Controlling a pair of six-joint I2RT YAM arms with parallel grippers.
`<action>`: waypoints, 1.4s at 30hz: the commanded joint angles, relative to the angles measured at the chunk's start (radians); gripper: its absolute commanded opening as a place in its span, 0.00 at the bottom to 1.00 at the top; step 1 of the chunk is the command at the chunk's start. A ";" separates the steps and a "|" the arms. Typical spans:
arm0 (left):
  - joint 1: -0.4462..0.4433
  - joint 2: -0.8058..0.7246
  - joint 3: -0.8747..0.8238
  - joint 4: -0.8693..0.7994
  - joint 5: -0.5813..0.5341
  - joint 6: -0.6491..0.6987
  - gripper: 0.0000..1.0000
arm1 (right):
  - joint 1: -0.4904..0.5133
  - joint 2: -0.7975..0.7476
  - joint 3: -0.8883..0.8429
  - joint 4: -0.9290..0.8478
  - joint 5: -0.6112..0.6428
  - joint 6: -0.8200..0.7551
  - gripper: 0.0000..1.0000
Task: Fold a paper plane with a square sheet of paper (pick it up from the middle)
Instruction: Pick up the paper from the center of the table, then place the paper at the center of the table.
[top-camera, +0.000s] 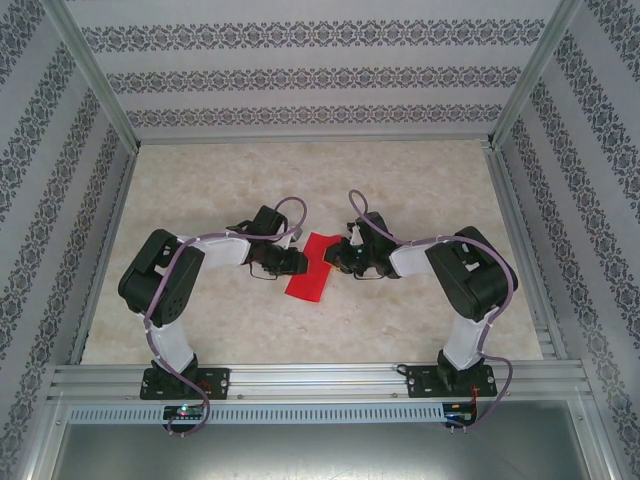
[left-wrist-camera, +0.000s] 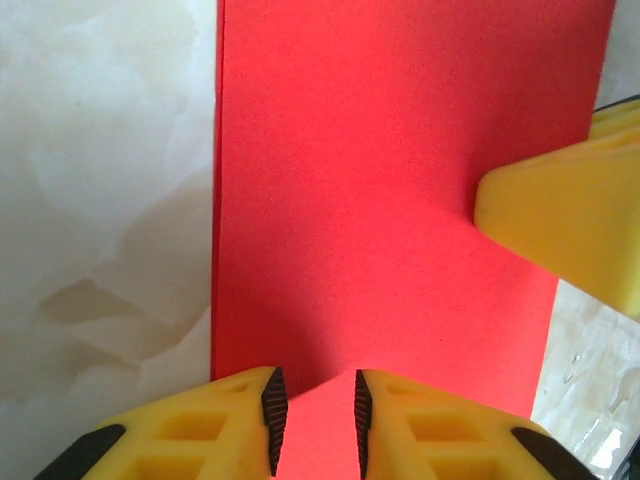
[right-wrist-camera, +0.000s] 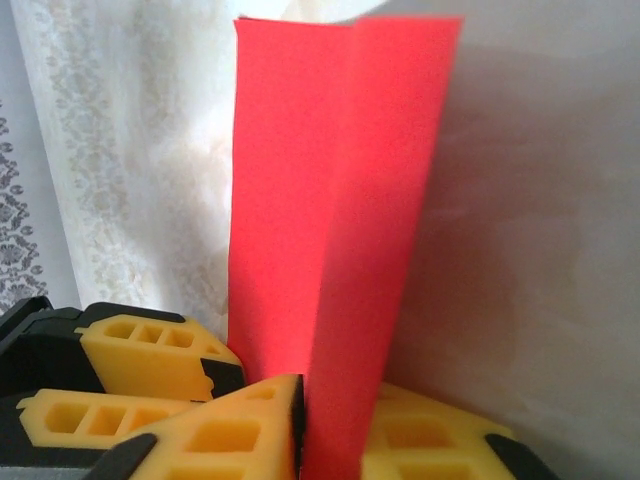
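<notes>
Your right gripper (right-wrist-camera: 335, 415) is closing on the square sheet of paper (right-wrist-camera: 335, 200). In the right wrist view the red sheet comes up from between the two yellow fingers, with the black pad (right-wrist-camera: 297, 420) of one finger pressed against its side and the other finger close behind its far edge. From there the sheet reads as a narrow folded strip with one long crease running its length. Your left gripper (left-wrist-camera: 315, 425) has its jaws standing a little apart, released rather than pinching. In the left wrist view the ribbed pads (left-wrist-camera: 272, 415) flank a narrow gap, and the near edge of the sheet (left-wrist-camera: 400, 180) reaches into that gap, rising in a small peak. You can also see a yellow finger of the right gripper (left-wrist-camera: 560, 215) coming in over the sheet's opposite edge in that view. In the right wrist view, the left gripper (right-wrist-camera: 150, 355) sits just beside the right one. From above, the sheet (top-camera: 308, 270) is an elongated red shape in the middle of the pale marbled tabletop (top-camera: 400, 190), tilted, directly between the left gripper (top-camera: 292, 262) and the right gripper (top-camera: 338, 256). Whether the sheet rests on the tabletop or hangs just over it, you cannot tell.
</notes>
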 joint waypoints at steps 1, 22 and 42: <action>0.007 -0.005 -0.039 -0.169 -0.046 -0.013 0.35 | 0.003 -0.013 0.011 0.046 -0.027 0.005 0.13; 0.143 -0.299 -0.071 -0.089 0.145 -0.221 0.66 | -0.101 -0.090 -0.015 0.384 -0.233 0.293 0.00; 0.152 -0.343 -0.055 -0.005 0.254 -0.313 0.49 | -0.134 -0.154 0.007 0.357 -0.258 0.313 0.00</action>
